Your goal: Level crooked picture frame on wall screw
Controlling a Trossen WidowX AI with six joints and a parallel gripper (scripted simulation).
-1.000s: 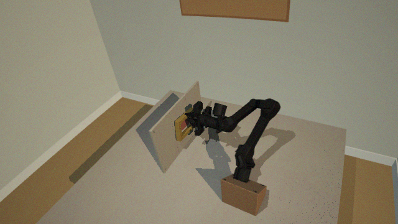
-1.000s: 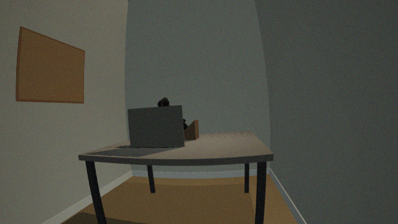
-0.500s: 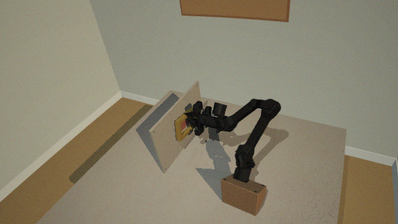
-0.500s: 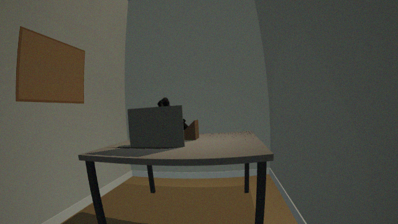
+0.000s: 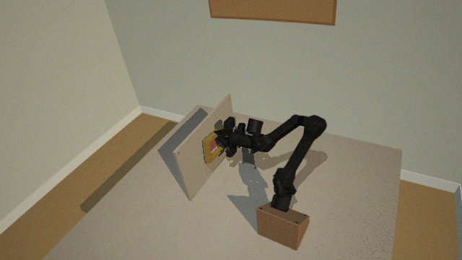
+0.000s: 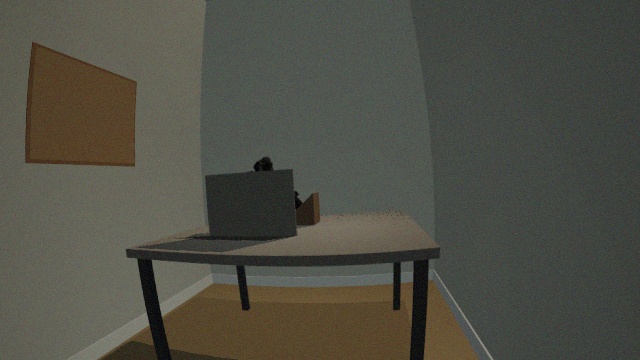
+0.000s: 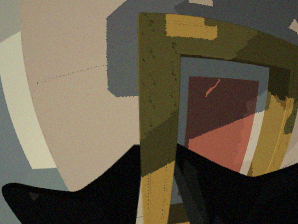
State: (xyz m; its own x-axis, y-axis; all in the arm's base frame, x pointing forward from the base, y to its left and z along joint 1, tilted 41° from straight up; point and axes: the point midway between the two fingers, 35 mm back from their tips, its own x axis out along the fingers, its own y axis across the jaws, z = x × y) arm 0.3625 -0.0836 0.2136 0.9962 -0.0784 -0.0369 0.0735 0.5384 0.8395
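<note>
The picture frame [image 5: 207, 153] [image 7: 158, 95], yellow with a pale inner border and a red picture, is against the upright board [image 5: 189, 173] [image 6: 250, 205] [image 7: 75, 75]. My gripper [image 5: 218, 136] [image 7: 154, 149] is shut on the frame's left side bar as the wrist view shows it, with one black finger on each side of the bar. In the wrist view that bar stands nearly upright and the top bar slopes down to the right; from this close, slanted view I cannot tell whether the frame is level. The screw and the notched strip are hidden. The board hides the gripper in the exterior view.
The board stands on the table [image 5: 346, 162] [image 6: 360, 240]. The arm reaches over from its brown base block [image 5: 278, 227] [image 6: 310, 212]. Shadows of the arm fall on the frame and board. An orange-brown panel [image 5: 272, 9] [image 6: 82, 110] is on the room wall, away from the arm.
</note>
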